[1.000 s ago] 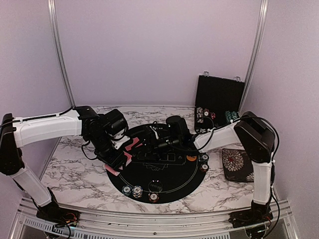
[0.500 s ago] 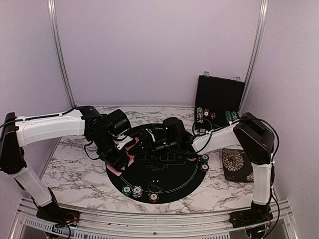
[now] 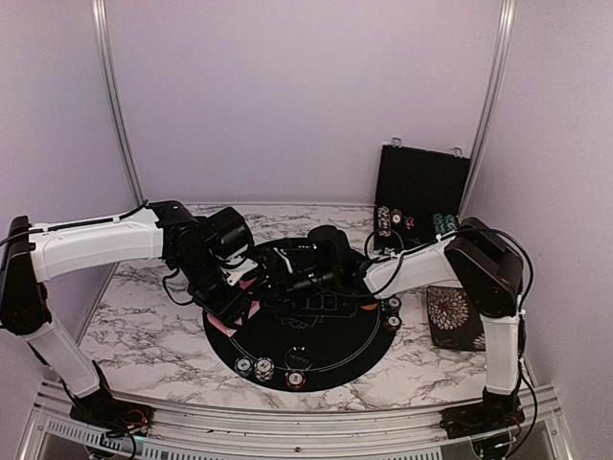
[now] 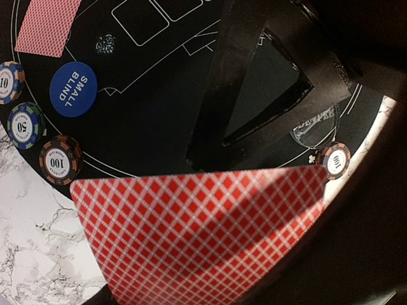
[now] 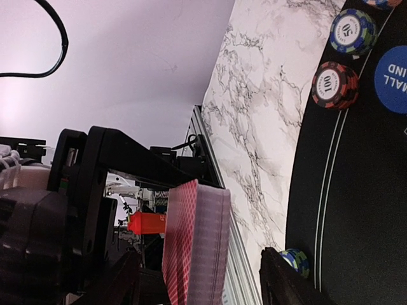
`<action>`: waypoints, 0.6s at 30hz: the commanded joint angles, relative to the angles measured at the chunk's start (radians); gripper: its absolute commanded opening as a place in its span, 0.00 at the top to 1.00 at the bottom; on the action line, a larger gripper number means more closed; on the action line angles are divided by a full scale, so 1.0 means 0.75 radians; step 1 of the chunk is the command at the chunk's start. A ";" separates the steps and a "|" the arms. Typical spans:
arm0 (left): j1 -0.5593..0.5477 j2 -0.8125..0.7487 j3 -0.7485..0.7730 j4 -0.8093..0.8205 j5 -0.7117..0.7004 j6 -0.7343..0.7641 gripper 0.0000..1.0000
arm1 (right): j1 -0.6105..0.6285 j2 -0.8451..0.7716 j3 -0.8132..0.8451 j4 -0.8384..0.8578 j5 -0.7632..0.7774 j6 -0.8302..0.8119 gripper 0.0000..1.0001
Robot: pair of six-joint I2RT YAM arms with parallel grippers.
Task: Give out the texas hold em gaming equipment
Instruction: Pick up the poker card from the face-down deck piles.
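Note:
My left gripper [image 3: 236, 299] is shut on a deck of red-backed cards [image 3: 252, 309] and holds it above the left side of the round black mat [image 3: 330, 350]. The deck fills the bottom of the left wrist view [image 4: 203, 235]. My right gripper [image 3: 275, 273] is open, with its jaws on either side of the deck's end [image 5: 197, 248], not touching it. One red-backed card [image 4: 48, 25] lies on the mat. A blue SMALL BLIND button [image 4: 73, 89] sits beside three chip stacks marked 10 [image 4: 6, 82], 50 [image 4: 25, 126] and 100 [image 4: 60, 159].
The open black chip case [image 3: 421, 192] stands at the back right with chips in it. The floral pad [image 3: 458, 316] lies at the right. Two chip stacks [image 3: 392, 312] sit at the mat's right edge. Another 100 chip [image 4: 335, 160] sits at the mat's rim.
My right gripper has moved left across the mat until its open jaws reach the deck. My left gripper has shifted slightly right with the deck.

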 commanded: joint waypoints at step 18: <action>-0.012 -0.050 0.036 -0.027 -0.011 0.020 0.42 | 0.017 0.067 0.044 0.036 0.031 -0.009 0.53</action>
